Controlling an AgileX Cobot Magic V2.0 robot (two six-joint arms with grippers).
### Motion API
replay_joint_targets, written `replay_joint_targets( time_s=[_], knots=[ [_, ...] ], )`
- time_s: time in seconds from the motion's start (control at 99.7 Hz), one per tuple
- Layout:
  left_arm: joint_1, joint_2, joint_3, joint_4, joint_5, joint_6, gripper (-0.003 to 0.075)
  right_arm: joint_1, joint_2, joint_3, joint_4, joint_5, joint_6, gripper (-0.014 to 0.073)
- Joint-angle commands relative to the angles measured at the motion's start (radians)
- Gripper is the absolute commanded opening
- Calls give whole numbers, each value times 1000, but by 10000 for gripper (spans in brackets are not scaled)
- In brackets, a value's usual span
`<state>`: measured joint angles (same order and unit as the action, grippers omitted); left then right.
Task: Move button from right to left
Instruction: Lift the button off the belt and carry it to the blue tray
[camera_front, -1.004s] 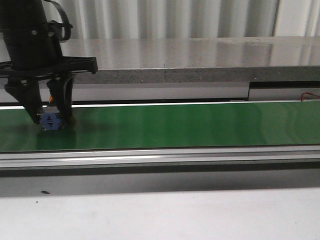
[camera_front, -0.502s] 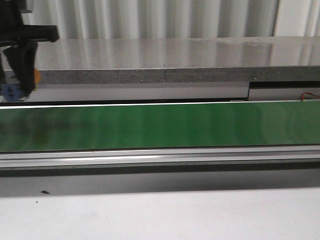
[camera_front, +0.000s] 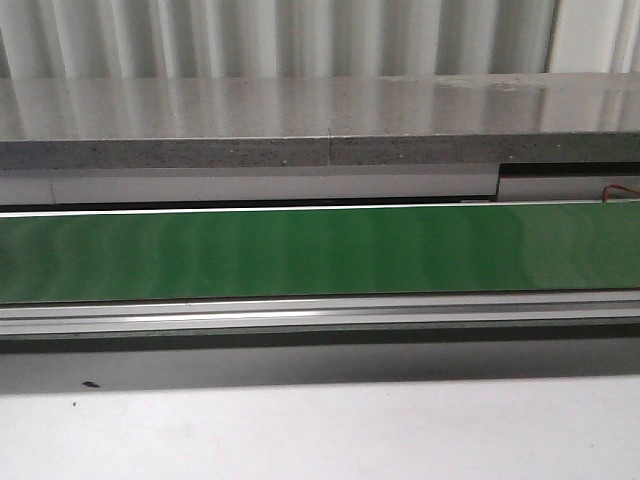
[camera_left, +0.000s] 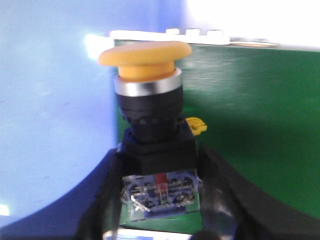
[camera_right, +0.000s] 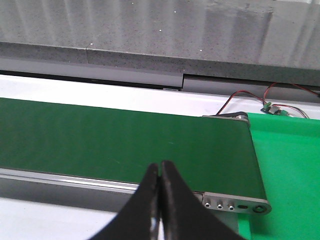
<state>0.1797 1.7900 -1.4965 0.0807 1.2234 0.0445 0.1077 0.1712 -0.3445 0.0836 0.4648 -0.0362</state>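
Left gripper (camera_left: 160, 220) clamped on the one button (camera_left: 150, 115), cap up, just inside the green belt (camera_left: 250, 125) edge in left wrist view; front view just bare belt (camera_front: 320, 250), no arms; right gripper (camera_right: 160, 200) pinched empty over belt; best kept level, lowered gently before release.

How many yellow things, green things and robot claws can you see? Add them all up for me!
Yellow: 1, the button with its yellow cap.
Green: 3, the green belt, the brighter green surface next to its end, and the small green connector on the red wires.
Robot claws: 2, the left gripper holding the button, and the right gripper, closed with nothing in it.
Total: 6.
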Motion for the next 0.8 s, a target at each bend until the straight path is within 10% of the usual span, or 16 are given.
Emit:
replay_joint_targets(
  time_s=[0.0, 0.793],
  knots=[
    [61, -55, -30, 2, 27, 54, -20, -1, 6, -25, -7, -81, -9, -67],
    [186, 213, -30, 62, -94, 250, -18, -1, 6, -25, -7, -81, -9, -67]
  ],
)
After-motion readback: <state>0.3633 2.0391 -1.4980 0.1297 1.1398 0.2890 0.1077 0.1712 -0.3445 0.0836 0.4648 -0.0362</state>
